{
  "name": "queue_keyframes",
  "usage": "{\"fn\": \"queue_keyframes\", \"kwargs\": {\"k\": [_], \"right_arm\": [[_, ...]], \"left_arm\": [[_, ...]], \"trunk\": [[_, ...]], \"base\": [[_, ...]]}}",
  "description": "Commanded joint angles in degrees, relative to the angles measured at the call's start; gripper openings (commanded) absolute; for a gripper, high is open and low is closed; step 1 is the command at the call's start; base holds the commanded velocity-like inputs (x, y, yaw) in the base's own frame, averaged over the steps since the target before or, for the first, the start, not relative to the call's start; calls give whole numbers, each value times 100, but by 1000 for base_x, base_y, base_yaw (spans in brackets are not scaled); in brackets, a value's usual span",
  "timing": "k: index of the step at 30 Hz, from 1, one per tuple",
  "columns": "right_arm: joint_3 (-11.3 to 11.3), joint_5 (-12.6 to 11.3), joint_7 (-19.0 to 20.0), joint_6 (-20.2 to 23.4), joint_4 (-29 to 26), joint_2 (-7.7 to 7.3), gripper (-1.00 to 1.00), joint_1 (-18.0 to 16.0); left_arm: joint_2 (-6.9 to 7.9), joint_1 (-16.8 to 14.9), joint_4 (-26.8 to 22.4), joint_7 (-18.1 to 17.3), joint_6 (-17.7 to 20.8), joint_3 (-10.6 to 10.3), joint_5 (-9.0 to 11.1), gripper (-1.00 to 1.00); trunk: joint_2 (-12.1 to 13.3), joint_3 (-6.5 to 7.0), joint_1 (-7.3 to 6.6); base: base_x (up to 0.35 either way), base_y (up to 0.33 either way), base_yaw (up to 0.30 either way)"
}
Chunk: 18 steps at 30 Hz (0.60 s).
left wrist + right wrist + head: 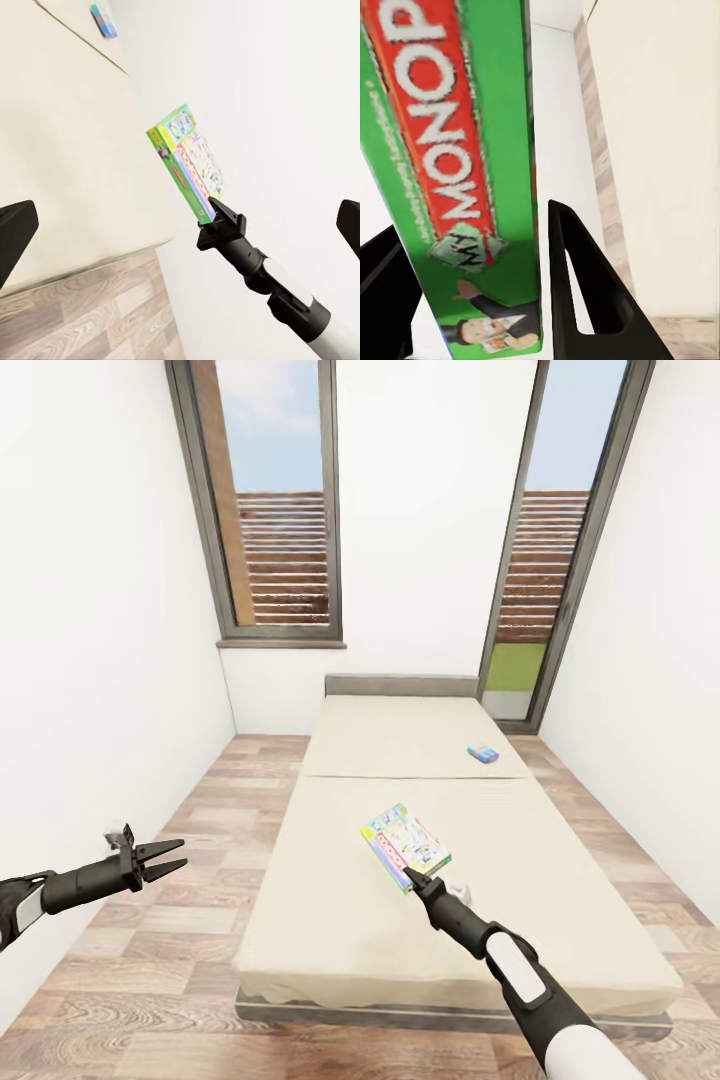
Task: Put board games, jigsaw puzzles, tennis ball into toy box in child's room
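Two board games show on or above the bed (340, 920), a low beige two-part mattress on a grey frame with its headboard toward the far wall. The right tool (409, 874) is clamped on one edge of the green-edged board game (405, 845), whose busy white cover faces up in the head view; the box is near the middle of the front mattress section. In the left wrist view the same box (187, 165) stands out from the tool's tip (217, 210), clear of the mattress surface. In the right wrist view the box's green side with red lettered band (457, 172) fills the space between the two dark fingers (585, 292). The small blue board game (483, 753) lies flat on the rear mattress section, near its right edge. The left tool (166, 858) hangs over the wood-plank floor (170, 960) beside the bed's left edge, fingers spread and empty.
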Motion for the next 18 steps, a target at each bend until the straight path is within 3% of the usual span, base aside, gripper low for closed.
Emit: {"fn": "queue_keyframes", "kwargs": {"k": [1, 7, 18], "right_arm": [[20, 19, -29, 31, 1, -5, -100, -10], [39, 540, -239, 44, 1, -63, -100, -57], [45, 630, -176, -142, 1, -72, -100, -21]], "left_arm": [[0, -3, 0, -23, 61, 35, -43, 100], [-2, -3, 0, -23, 61, 35, -43, 100], [-3, -3, 0, -23, 66, 35, -43, 100]], "trunk": [[38, 13, -23], [279, 120, -154], [720, 318, -396]], "base": [[0, 0, 0], [0, 0, 0], [0, 0, 0]]}}
